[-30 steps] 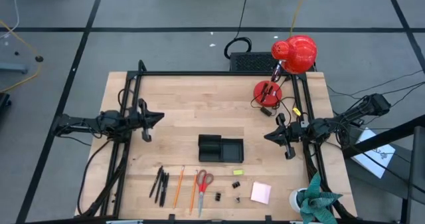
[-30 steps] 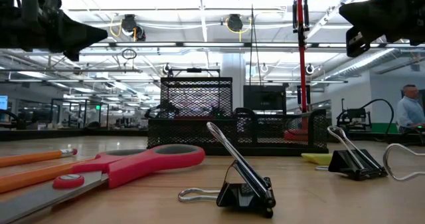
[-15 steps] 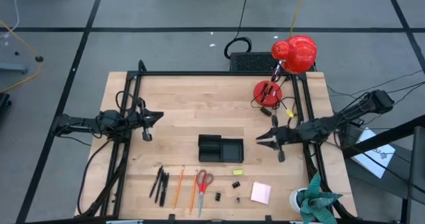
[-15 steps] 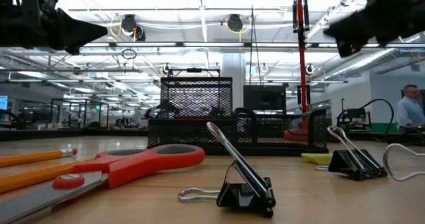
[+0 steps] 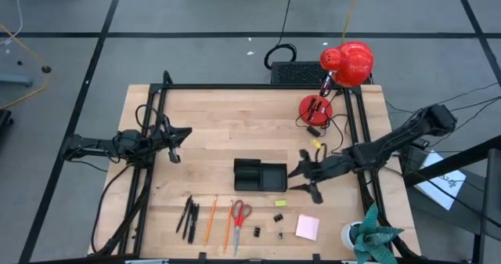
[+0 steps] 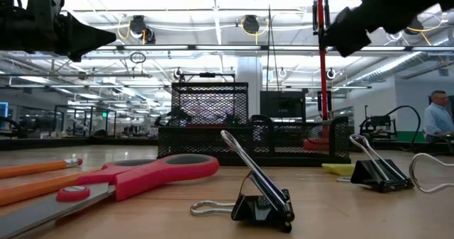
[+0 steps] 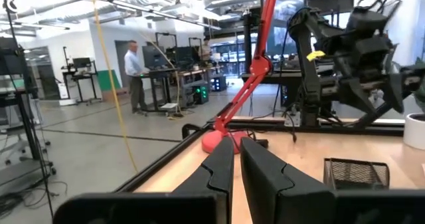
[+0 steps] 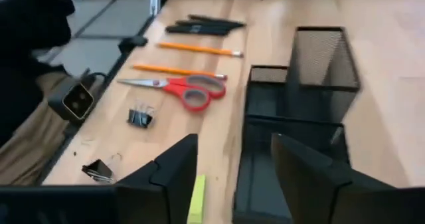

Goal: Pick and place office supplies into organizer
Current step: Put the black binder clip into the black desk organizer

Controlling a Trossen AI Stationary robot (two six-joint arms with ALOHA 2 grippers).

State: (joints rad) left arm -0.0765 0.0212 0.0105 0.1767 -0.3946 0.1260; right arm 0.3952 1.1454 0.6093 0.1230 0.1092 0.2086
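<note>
The black mesh organizer (image 5: 260, 175) (image 8: 299, 117) stands mid-table. Toward the near edge lie black pens (image 5: 188, 215), orange pencils (image 5: 210, 219), red-handled scissors (image 5: 239, 215) (image 8: 186, 88), black binder clips (image 5: 278, 217) (image 8: 141, 116), a yellow-green bit (image 5: 280, 203) (image 8: 196, 197) and a pink sticky pad (image 5: 307, 226), all flat on the wood. My right gripper (image 5: 297, 178) (image 8: 236, 177) hovers open just right of the organizer, above the table, with nothing between its fingers. My left gripper (image 5: 178, 135) (image 7: 237, 177) hangs shut and empty over the table's left part.
A red desk lamp (image 5: 315, 107) stands at the far right, with a black mesh box (image 5: 293, 72) behind the far edge. A plant (image 5: 374, 240) in a white pot sits at the near right corner. A person (image 6: 434, 122) stands far off in the room.
My right gripper has reached from the table's right edge toward the organizer, a little toward the near edge, and has opened. My left gripper and all the supplies have stayed where they were.
</note>
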